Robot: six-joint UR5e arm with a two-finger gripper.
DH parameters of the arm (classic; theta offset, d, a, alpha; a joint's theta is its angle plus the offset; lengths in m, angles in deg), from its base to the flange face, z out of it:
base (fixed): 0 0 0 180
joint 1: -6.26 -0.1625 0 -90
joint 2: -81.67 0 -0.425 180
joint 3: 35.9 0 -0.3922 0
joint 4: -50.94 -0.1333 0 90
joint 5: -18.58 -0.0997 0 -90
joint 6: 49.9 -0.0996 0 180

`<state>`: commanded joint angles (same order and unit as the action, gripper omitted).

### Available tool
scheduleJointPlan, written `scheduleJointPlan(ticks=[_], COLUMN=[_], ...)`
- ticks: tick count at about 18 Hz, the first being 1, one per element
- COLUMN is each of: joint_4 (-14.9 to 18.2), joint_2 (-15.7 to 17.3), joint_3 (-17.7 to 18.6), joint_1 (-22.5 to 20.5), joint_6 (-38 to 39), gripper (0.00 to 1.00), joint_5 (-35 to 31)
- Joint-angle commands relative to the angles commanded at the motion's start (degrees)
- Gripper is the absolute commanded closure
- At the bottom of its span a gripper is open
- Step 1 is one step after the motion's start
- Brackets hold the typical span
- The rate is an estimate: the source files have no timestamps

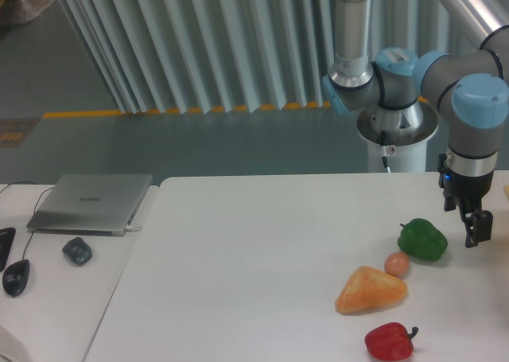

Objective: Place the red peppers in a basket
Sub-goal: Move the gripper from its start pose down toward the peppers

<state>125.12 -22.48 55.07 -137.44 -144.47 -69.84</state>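
Observation:
The red pepper (390,340), small and glossy with a short dark stem, lies on the white table (262,251) near the front right edge. My gripper (477,236) hangs at the far right, just right of a green pepper (422,239) and well behind the red pepper. It holds nothing that I can see. Both dark fingers show from this angle, and it is open. No basket is in view. A thin tan sliver (506,192) at the right frame edge cannot be identified.
An orange-tan wedge-shaped piece (371,290) and a small round peach-coloured object (397,264) lie between the two peppers. On a side table at left are a closed laptop (91,203), a grey mouse (77,251) and a black mouse (16,277). The robot base (395,131) stands behind the table.

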Motion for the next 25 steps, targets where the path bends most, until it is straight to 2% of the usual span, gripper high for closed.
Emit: scheduleJointPlan(ticks=[2, 5, 11, 18, 20, 23, 25], joint_4=[-0.44, -1.14, -2.11, -2.2, -4.21, -5.35, -8.52], joint_2=[0.0, 0.0, 0.44, 0.35, 0.53, 0.44, 0.0], joint_3=[-0.17, 0.09, 1.58, 1.67, 1.76, 1.5, 1.49], joint_1=[0.09, -0.53, -0.44, -0.35, -1.14, -0.53, 0.96], joint_6=[1.31, 6.5, 7.73, 8.7, 9.49, 21.32, 27.05], gripper=[0.0, 0.0, 0.0, 0.0, 0.0, 0.0, 0.0], joint_5=[0.17, 4.91, 4.75, 4.57, 4.57, 4.92, 4.92])
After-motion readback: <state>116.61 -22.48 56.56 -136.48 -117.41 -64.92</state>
